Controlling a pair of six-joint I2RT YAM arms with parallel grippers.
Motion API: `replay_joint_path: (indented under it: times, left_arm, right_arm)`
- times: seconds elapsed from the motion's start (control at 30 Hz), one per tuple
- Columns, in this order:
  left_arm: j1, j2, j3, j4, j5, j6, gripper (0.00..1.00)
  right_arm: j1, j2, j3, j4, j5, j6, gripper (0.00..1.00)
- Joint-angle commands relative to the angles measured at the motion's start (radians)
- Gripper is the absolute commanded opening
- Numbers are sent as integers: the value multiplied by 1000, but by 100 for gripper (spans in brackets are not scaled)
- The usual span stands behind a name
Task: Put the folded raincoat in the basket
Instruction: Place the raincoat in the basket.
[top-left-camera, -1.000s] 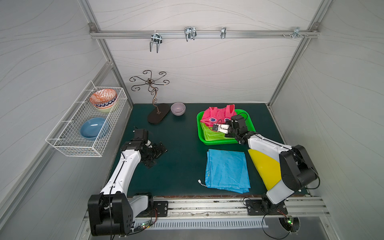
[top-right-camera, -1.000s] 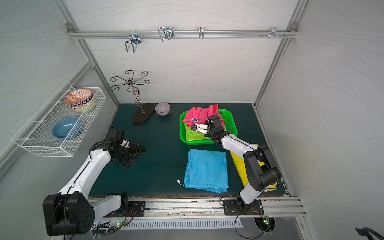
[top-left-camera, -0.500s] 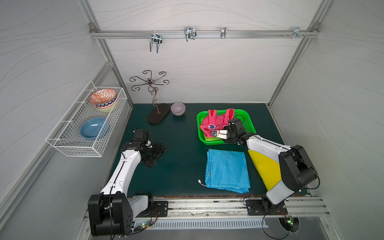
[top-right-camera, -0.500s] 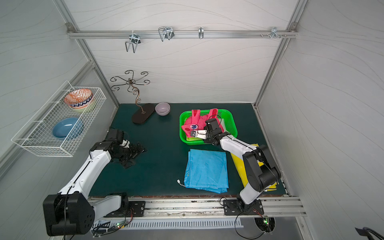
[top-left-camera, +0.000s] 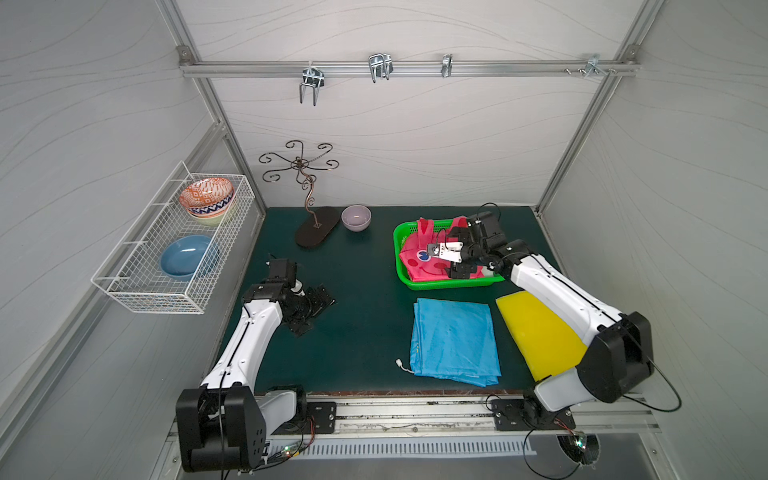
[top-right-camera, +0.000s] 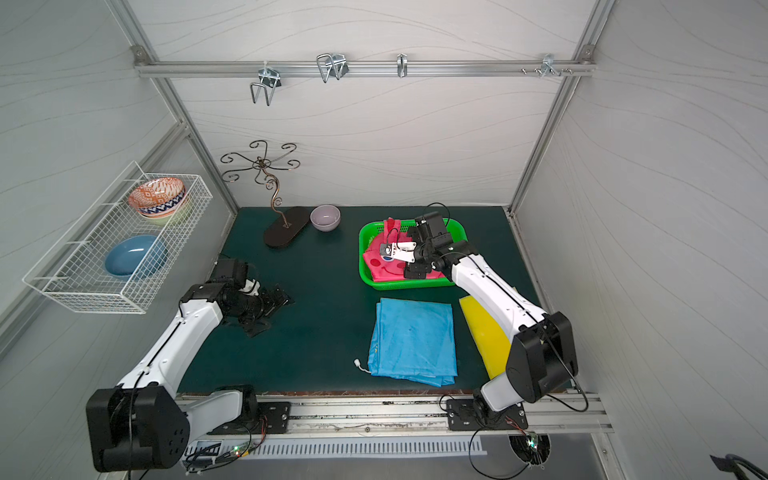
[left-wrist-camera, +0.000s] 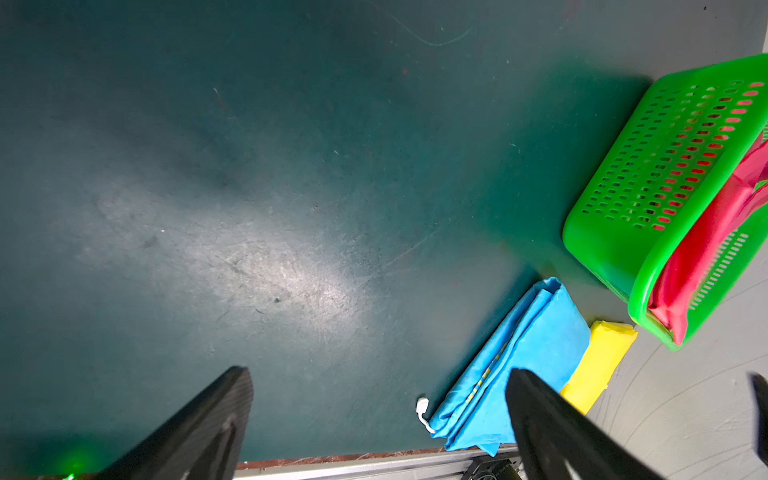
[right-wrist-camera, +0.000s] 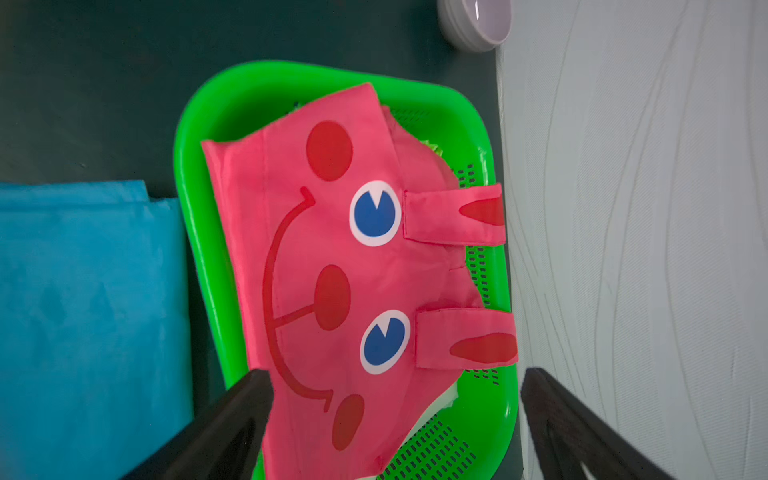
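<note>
The right gripper (right-wrist-camera: 395, 374) is held wide open with nothing gripped, the pink raincoat (right-wrist-camera: 332, 270) is laid right under it inside the green basket (right-wrist-camera: 195, 232), a blue cloth (right-wrist-camera: 83, 291) is seen beside the basket, and far off the left gripper (left-wrist-camera: 378, 370) is held open over the table (left-wrist-camera: 249, 166).
</note>
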Motion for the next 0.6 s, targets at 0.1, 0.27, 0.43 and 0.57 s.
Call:
replay_joint_path:
  times: [0.1, 0.27, 0.43, 0.57]
  left_arm:
    - [2, 12, 9, 9, 13, 21, 100]
    - [1, 22, 6, 8, 10, 23, 100]
    - [2, 22, 1, 9, 8, 23, 100]
    - [2, 21, -4, 17, 14, 21, 100]
  right_arm:
    - [14, -42, 97, -91, -237, 410, 99]
    - [-50, -3, 124, 22, 48, 1211, 99]
    - [-57, 120, 209, -161, -30, 1511, 99]
    - [-12, 169, 192, -226, -56, 1576, 89]
